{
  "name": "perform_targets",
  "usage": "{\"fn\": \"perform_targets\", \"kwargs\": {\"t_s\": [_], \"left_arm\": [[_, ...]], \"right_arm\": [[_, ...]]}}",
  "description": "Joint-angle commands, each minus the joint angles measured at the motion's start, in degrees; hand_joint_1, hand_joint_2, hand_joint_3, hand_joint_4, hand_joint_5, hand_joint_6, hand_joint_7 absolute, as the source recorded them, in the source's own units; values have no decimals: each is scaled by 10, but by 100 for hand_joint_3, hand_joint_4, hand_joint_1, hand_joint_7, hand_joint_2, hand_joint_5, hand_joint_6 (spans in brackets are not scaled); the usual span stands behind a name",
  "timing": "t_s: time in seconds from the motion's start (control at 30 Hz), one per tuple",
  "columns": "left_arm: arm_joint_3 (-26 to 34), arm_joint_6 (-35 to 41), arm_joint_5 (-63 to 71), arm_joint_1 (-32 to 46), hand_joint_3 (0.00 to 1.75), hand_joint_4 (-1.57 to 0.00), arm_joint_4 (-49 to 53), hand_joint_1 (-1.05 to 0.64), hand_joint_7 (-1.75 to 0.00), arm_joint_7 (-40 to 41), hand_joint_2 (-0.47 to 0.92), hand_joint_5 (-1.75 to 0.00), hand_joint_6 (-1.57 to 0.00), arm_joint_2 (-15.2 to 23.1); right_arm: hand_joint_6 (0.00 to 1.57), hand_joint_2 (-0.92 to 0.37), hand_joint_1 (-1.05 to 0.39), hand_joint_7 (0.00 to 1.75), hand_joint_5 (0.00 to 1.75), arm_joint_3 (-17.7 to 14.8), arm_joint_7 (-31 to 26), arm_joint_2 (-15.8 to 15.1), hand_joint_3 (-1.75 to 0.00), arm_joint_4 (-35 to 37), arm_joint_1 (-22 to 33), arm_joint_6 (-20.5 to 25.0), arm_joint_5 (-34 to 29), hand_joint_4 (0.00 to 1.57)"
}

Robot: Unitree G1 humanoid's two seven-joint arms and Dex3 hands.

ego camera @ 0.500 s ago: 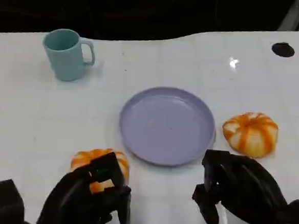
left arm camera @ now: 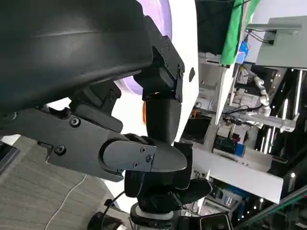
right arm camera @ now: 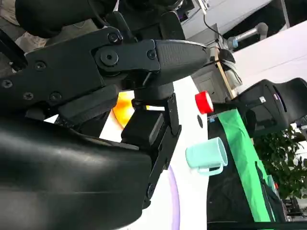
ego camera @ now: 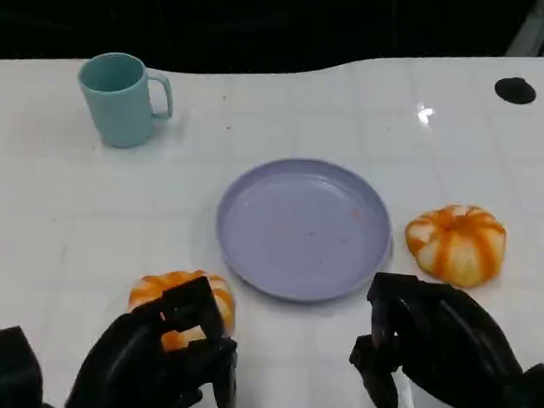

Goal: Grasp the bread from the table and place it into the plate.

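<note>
Two orange-and-white striped bread rolls lie on the white table. One bread roll (ego camera: 456,241) sits right of the lilac plate (ego camera: 303,227), which holds nothing. The other bread roll (ego camera: 174,293) lies at the plate's near left. My left hand (ego camera: 160,364) reaches over this roll's near side, fingers nearly closed and partly covering it; a sliver of the roll (left arm camera: 144,109) shows past its fingers (left arm camera: 163,115). My right hand (ego camera: 437,351) hovers near the table's front edge, below the right roll and apart from it, holding nothing.
A teal mug (ego camera: 121,96) stands at the far left, also seen from the right wrist as the mug (right arm camera: 206,155). A black round spot (ego camera: 514,89) marks the far right corner. The table's far edge borders darkness.
</note>
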Motion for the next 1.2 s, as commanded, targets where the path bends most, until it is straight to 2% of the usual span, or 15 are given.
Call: {"fn": "perform_targets", "kwargs": {"t_s": [0.03, 0.4, 0.53, 0.6, 0.7, 0.83, 0.87, 0.93, 0.97, 1.07, 1.2], "left_arm": [[4, -6, 1, 2, 27, -87, -1, -59, -175, -2, 92, -175, -64, 6], [6, -10, 11, 5, 26, -87, -9, -60, -175, 14, 92, -175, -65, 2], [10, -42, 18, 1, 27, -80, -8, -61, -169, 13, 92, -175, -58, 0], [16, -66, 18, -4, 30, -68, -5, -60, -159, 7, 92, -175, -49, 1], [24, -106, 38, -12, 31, -51, -2, -59, -126, 12, 92, -170, -44, 7], [25, -163, 123, -22, 32, -43, -4, -65, -85, 33, 92, -144, -31, 39], [25, -170, 144, -23, 30, -41, -8, -65, -68, 39, 92, -133, -30, 49], [27, -180, 178, -25, 28, -38, -14, -65, -46, 50, 92, -119, -33, 67], [28, -183, 194, -26, 25, -35, -17, -65, -34, 55, 92, -106, -34, 75], [31, -186, 230, -27, 18, -29, -30, -65, -18, 64, 92, -87, -35, 102], [31, -174, 293, -24, 15, -17, -56, -70, -10, 80, 92, -76, -31, 136]], "right_arm": [[110, -92, -92, 153, 160, -2, -1, -4, -35, -1, 4, -7, -2, 129], [110, -92, -93, 152, 160, -2, -1, -4, -35, -1, 2, -4, 0, 129], [110, -92, -92, 152, 160, -2, 0, -5, -34, -1, 2, -5, -1, 129], [110, -92, -92, 153, 160, -2, 0, -6, -35, -1, 2, -5, -3, 129], [110, -92, -92, 153, 159, -2, 1, -6, -35, -1, 2, -6, -2, 129], [109, -92, -91, 153, 160, -3, 1, -7, -36, -1, 2, -6, -2, 128], [109, -92, -91, 153, 160, -3, 1, -7, -36, -1, 2, -6, -3, 128], [110, -92, -91, 153, 160, -3, 0, -6, -36, 1, 1, -5, -2, 128], [110, -92, -91, 152, 159, -3, -1, -4, -35, 1, 1, -4, 0, 128], [110, -92, -92, 151, 158, -1, -4, -2, -34, 0, 2, -3, -3, 129], [110, -92, -92, 151, 158, 3, -5, -3, -34, -2, 1, -4, -6, 129]]}}
